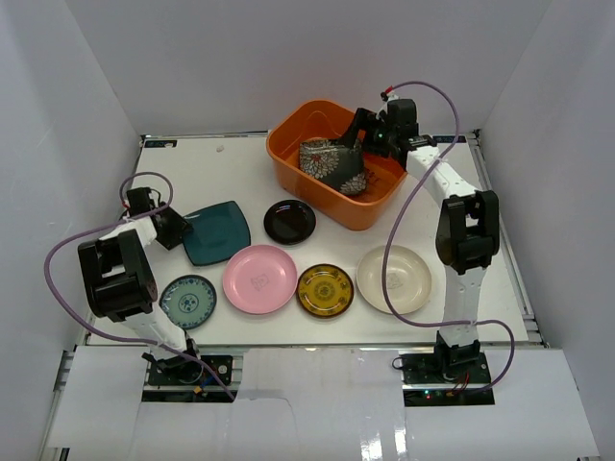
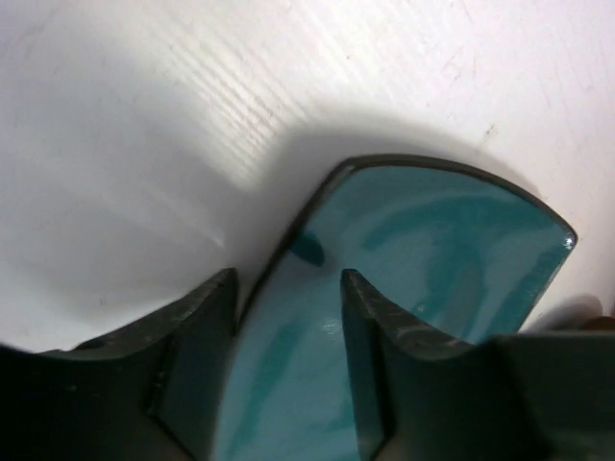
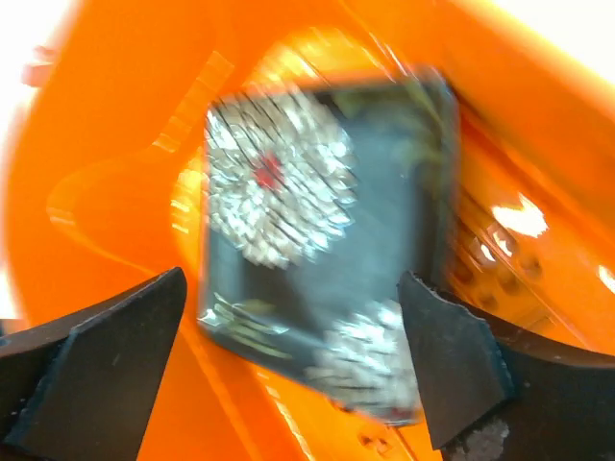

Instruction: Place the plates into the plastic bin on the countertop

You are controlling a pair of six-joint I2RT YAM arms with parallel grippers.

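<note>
On the white desk, toward its far side, stands one orange plastic bin, and we measure every place from it. Over the bin's right end hangs the right gripper, spread wide and pinching nothing. Below it the square dark floral plate sits inside the bin, propped at a tilt, not flat. Well left of the bin, the left gripper is also spread. It straddles the rim of the square teal plate, one finger outside the edge and one over the glaze, and we cannot tell whether either touches. We judge two risks. The leaning plate could slide or be knocked as the right gripper lifts out. The thin, glossy teal rim could slip from a shallow pinch and skid toward the black plate. We count seven plates. One is in the bin and six are outside on its near side: teal, black, pink plate, yellow-brown plate, cream plate and blue-green plate.
</note>
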